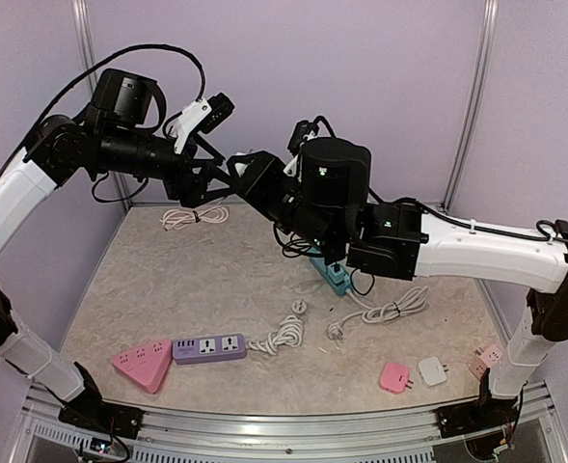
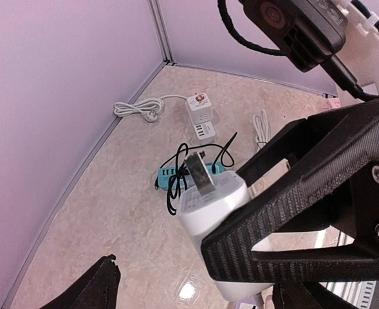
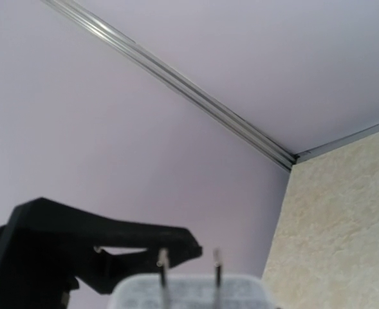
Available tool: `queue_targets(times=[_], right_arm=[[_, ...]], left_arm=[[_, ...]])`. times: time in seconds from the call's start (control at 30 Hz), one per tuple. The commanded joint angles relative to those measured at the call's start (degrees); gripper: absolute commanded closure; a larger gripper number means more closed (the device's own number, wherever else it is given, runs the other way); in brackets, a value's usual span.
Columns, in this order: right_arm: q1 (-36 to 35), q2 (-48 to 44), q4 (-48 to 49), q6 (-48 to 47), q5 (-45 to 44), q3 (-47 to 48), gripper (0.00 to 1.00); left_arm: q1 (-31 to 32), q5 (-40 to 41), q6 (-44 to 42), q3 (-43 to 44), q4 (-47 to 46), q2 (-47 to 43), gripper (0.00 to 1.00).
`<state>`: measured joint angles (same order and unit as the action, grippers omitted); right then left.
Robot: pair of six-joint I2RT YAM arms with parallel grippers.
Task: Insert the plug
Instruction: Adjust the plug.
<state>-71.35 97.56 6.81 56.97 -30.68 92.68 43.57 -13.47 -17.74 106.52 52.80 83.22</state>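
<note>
a white plug fills the bottom of the right wrist view, almost against the lens, its two metal prongs pointing away from the camera toward the back wall. the right gripper is clamped on its body; from the left wrist view one ribbed black finger presses along the plug's side, with the prongs sticking out past the fingertip.

the left gripper stands open around the same plug. one finger sits off to one side, well apart from the white body, and the other is low on the opposite side. neither can be seen touching it.

the plug looks like a small, light, rigid plastic block. its glossy sides are probably slippery, and the thin prongs could bend if squeezed or knocked. the safest hold seems to be on the flat sides of the body, behind the prongs, leaving them free.

both arms are raised and reach inward, so the wrists meet in mid-air well above the table. the left arm's elbow is low and its forearm slopes steeply up. the right arm stretches long from its base.

far below the fingers, a teal strip lies on the table with a black cord looped over it. which socket is meant cannot be told.
</note>
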Motion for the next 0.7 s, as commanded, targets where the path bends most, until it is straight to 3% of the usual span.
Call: queue_targets(times=[0.0, 0.67], right_arm=[[-0.64, 0.82, 3.11, 1.83, 0.50, -1.75, 1.00], [1.20, -2.18, 16.62, 12.69, 5.10, -10.56, 1.00]], left_arm=[[0.32, -0.04, 1.00, 2.31, -2.30, 1.30, 0.22], [0.81, 0.08, 0.77, 3.96, -2.79, 2.78, 0.31]])
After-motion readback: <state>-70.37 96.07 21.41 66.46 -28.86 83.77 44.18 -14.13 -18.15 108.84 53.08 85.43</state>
